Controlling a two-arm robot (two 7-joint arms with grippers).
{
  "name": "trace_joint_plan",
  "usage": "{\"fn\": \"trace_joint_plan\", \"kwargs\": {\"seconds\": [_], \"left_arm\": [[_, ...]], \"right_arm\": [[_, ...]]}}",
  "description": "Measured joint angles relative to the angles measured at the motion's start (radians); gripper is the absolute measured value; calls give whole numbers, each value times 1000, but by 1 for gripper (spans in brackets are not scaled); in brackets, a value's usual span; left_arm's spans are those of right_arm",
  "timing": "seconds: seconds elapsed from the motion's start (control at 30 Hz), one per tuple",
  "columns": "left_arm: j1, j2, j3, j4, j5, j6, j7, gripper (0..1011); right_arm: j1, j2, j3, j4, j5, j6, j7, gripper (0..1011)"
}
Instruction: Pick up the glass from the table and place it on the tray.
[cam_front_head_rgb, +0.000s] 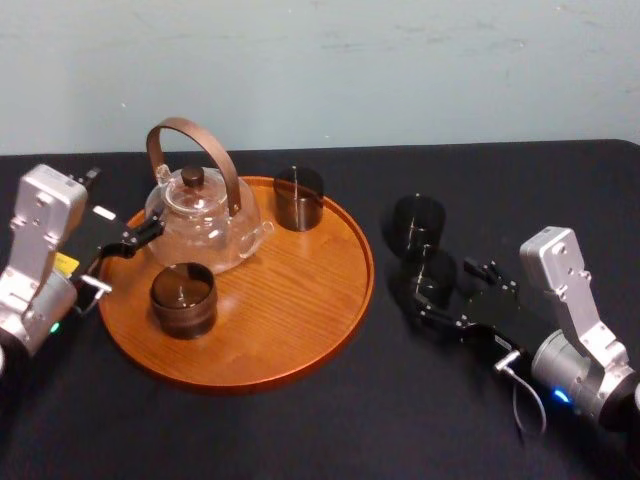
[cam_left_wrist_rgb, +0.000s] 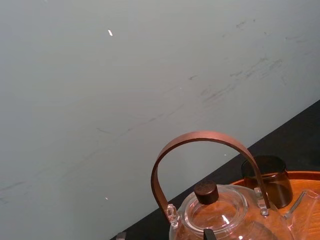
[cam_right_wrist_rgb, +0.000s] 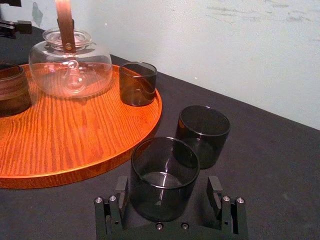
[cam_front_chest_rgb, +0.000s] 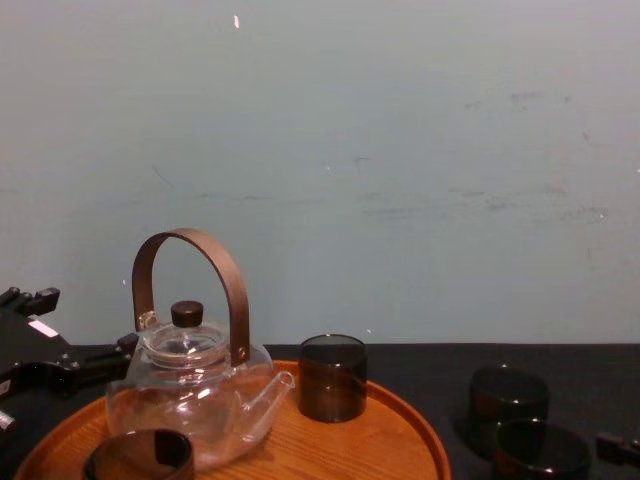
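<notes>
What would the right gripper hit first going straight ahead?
The near glass, between the open fingers of the right gripper; a second glass just behind is likely next. Left gripper sits by the teapot.

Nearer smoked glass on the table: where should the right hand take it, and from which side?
Take the nearer glass across its straight wall, mid-height, from the robot's side: it stands upright, the open right hand straddles it, and a second glass stands close behind.

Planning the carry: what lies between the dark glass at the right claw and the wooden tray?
Only bare matte black table, seen in head view, between the dark cylindrical glass inside the open right claw and the round orange-brown wooden tray.
</notes>
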Motion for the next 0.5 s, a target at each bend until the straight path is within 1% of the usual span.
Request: {"fn": "trace_joint_plan", "kwargs": {"seconds": [0.3,0.5], "left_arm": [[0,0,0,0,0,0,0,1001],[0,0,0,0,0,0,0,1001]], "right_arm": [[37,-35,10,57,-6,1,33,1003],[64,-62,13,103,-10,-8,53,1002]]}}
